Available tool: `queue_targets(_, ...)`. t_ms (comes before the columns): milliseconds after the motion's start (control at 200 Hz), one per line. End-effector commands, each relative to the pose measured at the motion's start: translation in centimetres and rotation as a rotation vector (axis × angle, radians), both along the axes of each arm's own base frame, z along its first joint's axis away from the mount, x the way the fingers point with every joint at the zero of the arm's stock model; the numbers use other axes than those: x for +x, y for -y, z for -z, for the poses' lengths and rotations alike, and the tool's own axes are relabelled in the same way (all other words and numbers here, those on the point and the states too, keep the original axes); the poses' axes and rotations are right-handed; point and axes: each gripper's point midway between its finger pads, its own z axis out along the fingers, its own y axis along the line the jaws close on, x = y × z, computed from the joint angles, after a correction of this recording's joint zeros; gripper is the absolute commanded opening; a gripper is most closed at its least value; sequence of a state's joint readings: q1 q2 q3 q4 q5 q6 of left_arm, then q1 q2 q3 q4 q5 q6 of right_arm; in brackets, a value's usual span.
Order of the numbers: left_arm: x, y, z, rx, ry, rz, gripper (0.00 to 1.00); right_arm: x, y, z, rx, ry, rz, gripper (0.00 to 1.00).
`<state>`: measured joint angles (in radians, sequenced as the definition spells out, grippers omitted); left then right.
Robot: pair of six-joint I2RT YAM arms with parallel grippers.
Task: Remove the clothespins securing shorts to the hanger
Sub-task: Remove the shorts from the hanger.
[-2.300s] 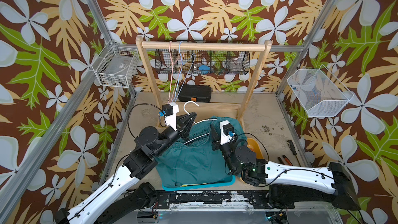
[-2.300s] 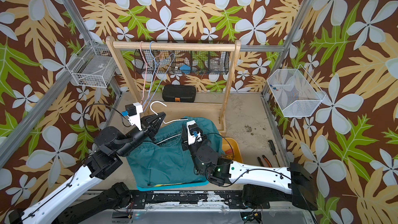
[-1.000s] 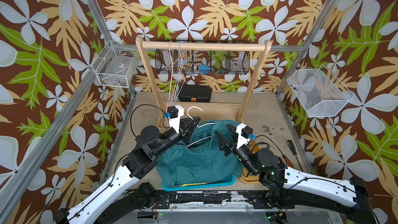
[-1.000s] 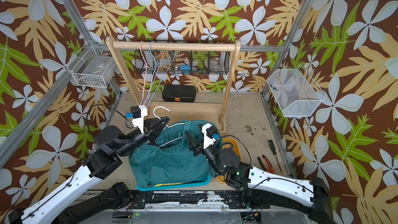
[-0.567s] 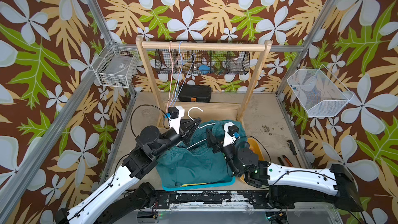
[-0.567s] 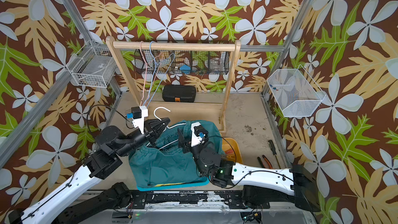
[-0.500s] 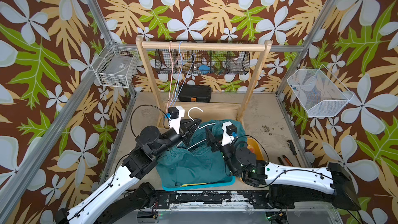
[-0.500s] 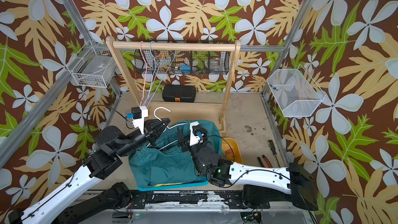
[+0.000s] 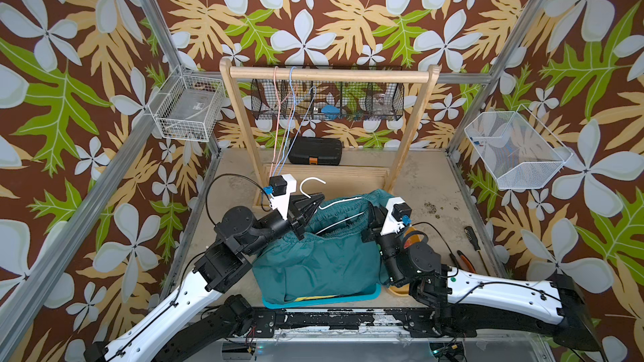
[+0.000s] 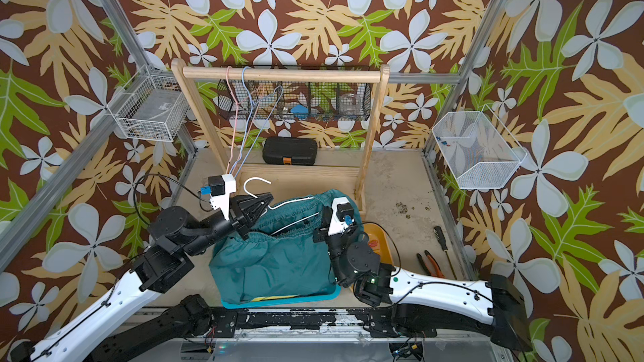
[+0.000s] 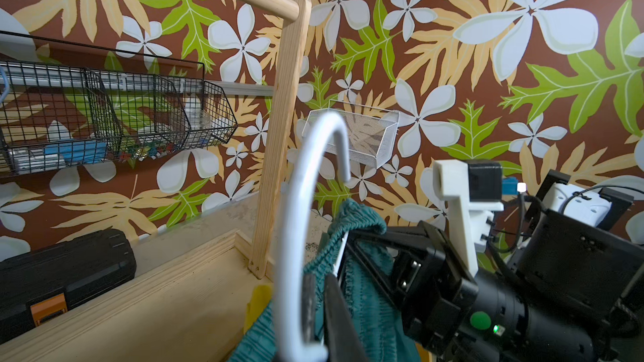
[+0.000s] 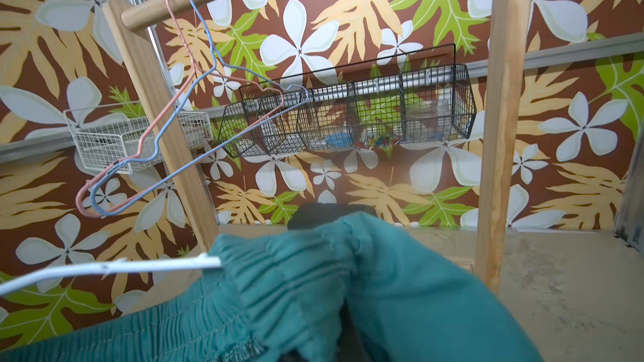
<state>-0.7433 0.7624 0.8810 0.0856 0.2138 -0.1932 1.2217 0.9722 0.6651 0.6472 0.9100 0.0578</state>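
The left gripper [image 9: 315,200] has its two black fingers pressed together on the neck of a white wire hanger [image 9: 313,181], just under the hook. It holds the hanger up off the table, tilted. In the left wrist view the hook [image 11: 306,186] curls up right in front of the camera.

The right gripper [image 9: 372,212] is pressed together too. It sits at the far end of the hanger, tucked into the bunched stretchy waist of the teal green cloth shorts [image 9: 313,262]. In the right wrist view the cloth [image 12: 348,273] folds over the fingers and hides what is between them, so I cannot tell.

The shorts hang by the waist from the hanger, between the two grippers. Their legs sag down onto a flat teal plastic tray [image 9: 369,292] at the front of the table. A strip of yellow cloth [image 9: 313,297] peeks out under them. I cannot make out a peg where the waist meets the wire.

An orange bowl [image 9: 413,235] sits just beside the right arm. Behind the shorts stands a wooden rack [image 9: 327,73], with a pink and a blue wire hanger [image 9: 284,116] hooked over its bar. A black plastic case [image 9: 315,151] lies by the back wall. Orange-handled pliers [image 9: 465,261] and a black screwdriver [image 9: 472,235] lie near the table's right edge.
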Motion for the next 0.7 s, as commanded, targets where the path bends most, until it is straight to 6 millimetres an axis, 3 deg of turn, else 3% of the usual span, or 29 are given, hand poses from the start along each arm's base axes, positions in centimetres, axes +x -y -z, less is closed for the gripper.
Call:
queue_targets(0, -0.1, -0.1, 0.2, 0.034, 0.037, -0.005, 0.0, -0.2, -0.1, 0.9, -0.012, -0.073, -0.095, 0.0)
queue_targets(120, -0.9, 0.2, 0.5, 0.067, 0.069, 0.034, 0.0, 0.5, 2.6, 1.5, -0.01, -0.149, -0.103, 0.0)
queue_targets(330, -3.0, 0.4, 0.6, 0.094, 0.144, 0.123, 0.0, 1.7, 6.1, 0.1, -0.02, -0.193, -0.101, 0.0)
queue_targets(616, -5.3, -2.1, -0.9, 0.029, 0.264, 0.085, 0.0, 3.0, 5.1, 2.7, 0.008, -0.279, -0.226, 0.08)
queue_targets(661, -5.3, -2.4, -0.9, 0.025, 0.269, 0.075, 0.0, 2.5, 4.7, 2.1, 0.019, -0.251, -0.265, 0.15)
queue_targets(696, -5.3, -2.5, -0.9, 0.029, 0.266, 0.069, 0.0, 1.9, 4.3, 1.5, 0.028, -0.219, -0.311, 0.31)
